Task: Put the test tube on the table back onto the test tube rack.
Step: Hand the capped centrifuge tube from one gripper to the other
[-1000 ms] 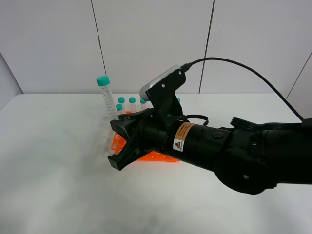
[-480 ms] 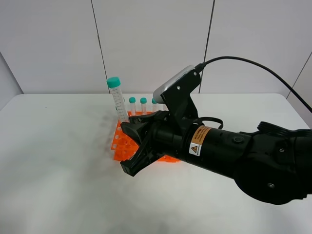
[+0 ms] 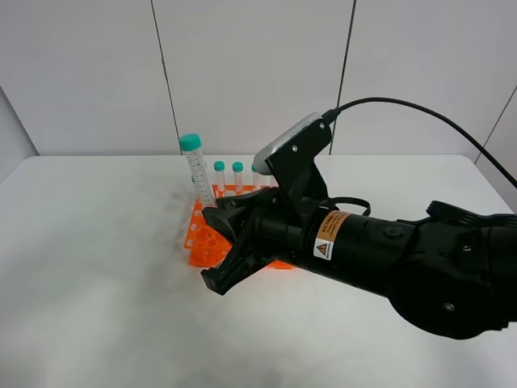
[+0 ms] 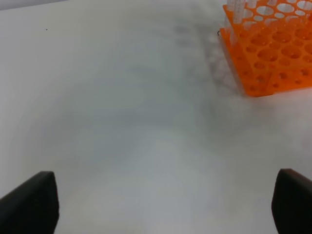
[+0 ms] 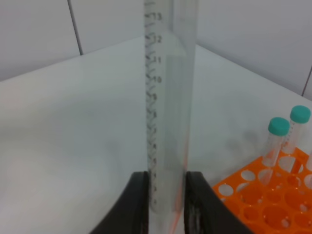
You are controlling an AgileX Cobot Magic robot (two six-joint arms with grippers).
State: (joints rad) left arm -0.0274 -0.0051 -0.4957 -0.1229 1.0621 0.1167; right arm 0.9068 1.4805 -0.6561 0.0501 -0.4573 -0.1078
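A clear test tube (image 3: 199, 174) with a teal cap stands upright above the left rear corner of the orange test tube rack (image 3: 203, 240). My right gripper (image 3: 212, 210) is shut on its lower end. In the right wrist view the fingers (image 5: 139, 200) pinch the graduated tube (image 5: 168, 107), and its tip is hidden below them. My left gripper (image 4: 161, 207) is open over the bare white table (image 4: 122, 122), with nothing between its fingers. From there the rack (image 4: 273, 53) lies off ahead to one side. The left gripper does not show in the exterior view.
More teal-capped tubes (image 3: 228, 174) stand in the rack's back row, also seen as tubes (image 5: 287, 131) in the right wrist view. The bulky black right arm (image 3: 388, 259) covers the rack's right part. White table (image 3: 89, 267) spreads to the left and front. A panelled wall stands behind.
The right arm has carried the tube to the right, from left of the rack to over its left rear corner. It has barely moved in the last half second.
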